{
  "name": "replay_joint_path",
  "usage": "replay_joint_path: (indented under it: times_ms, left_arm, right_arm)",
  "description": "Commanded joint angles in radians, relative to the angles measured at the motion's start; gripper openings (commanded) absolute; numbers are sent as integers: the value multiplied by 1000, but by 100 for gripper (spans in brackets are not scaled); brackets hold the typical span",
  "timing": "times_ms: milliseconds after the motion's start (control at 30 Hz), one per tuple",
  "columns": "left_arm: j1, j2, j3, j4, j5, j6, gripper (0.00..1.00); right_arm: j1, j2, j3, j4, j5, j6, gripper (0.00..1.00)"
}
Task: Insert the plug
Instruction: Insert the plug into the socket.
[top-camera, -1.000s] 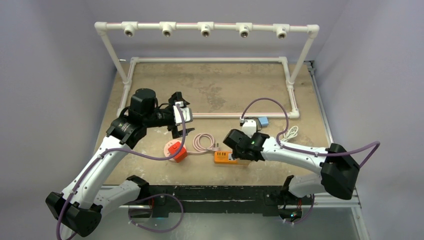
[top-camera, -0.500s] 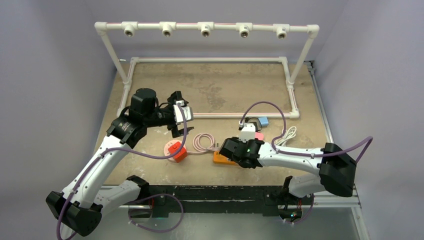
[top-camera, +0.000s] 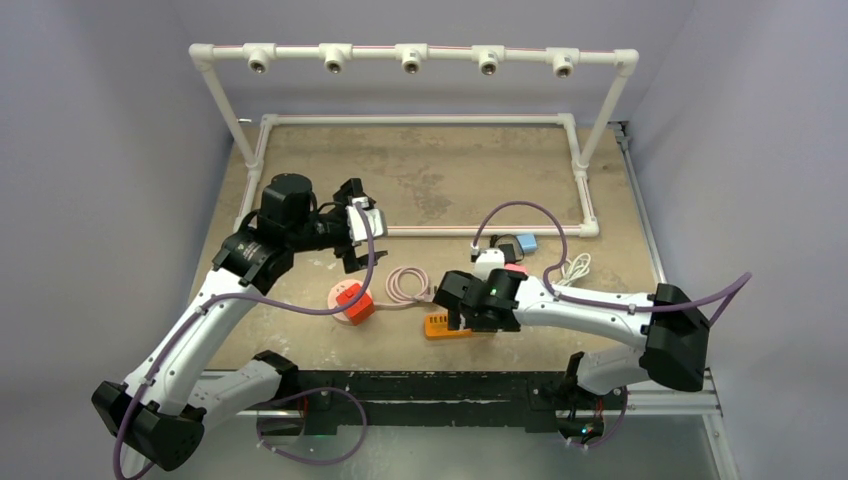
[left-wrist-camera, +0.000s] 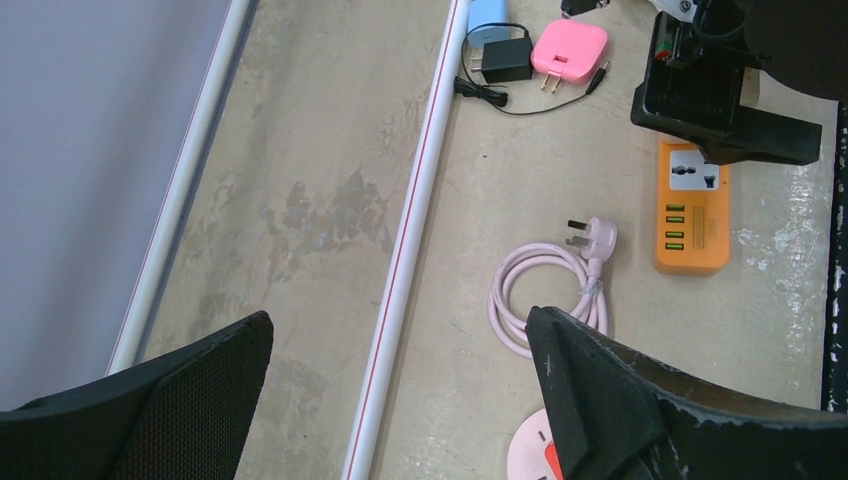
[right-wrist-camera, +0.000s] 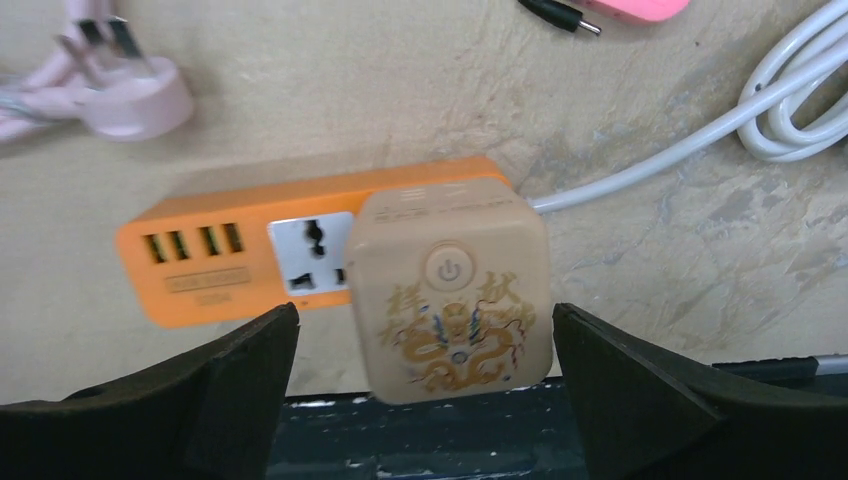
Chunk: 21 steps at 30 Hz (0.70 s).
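An orange power strip (right-wrist-camera: 230, 260) lies near the table's front edge, also seen as the orange power strip (top-camera: 438, 327). A beige cube plug (right-wrist-camera: 450, 290) with a gold dragon and a power button stands over its right part, beside the white socket face (right-wrist-camera: 310, 250). My right gripper (right-wrist-camera: 425, 315) is open, its fingers (right-wrist-camera: 240, 380) wide on either side of the cube and apart from it. In the top view the right gripper (top-camera: 465, 312) hides the cube. My left gripper (left-wrist-camera: 398, 318) hangs open and empty over the table, seen from above as the left gripper (top-camera: 355, 230).
A coiled pink cable with its own plug (left-wrist-camera: 590, 240) lies left of the strip. A round pink socket with a red piece (top-camera: 350, 300) sits near it. Pink (left-wrist-camera: 570, 48), black (left-wrist-camera: 500, 60) and blue adapters lie behind. A white cable (right-wrist-camera: 790, 110) and white pipe frame (top-camera: 420, 230) border the area.
My right jaws have opened and let go of the beige cube, and the right wrist has moved a little left. The left arm has not moved.
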Motion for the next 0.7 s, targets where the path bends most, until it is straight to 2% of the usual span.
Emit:
replay_joint_path:
  times_ms: [0, 200, 500, 600, 667]
  left_arm:
    - [2, -5, 42, -2, -9, -22, 99]
    - [2, -9, 40, 1, -13, -17, 99]
    - [2, -9, 38, 8, -6, -26, 99]
    - [2, -8, 40, 13, -4, -27, 99]
    - [3, -5, 39, 13, -4, -27, 99]
  right_arm:
    - [-11, -11, 104, -91, -1, -14, 99]
    - [-37, -59, 109, -81, -6, -85, 91]
    - [-109, -61, 74, -32, -32, -187, 89]
    - [-134, -66, 68, 13, -47, -226, 83]
    - [-140, -64, 65, 45, -61, -251, 75]
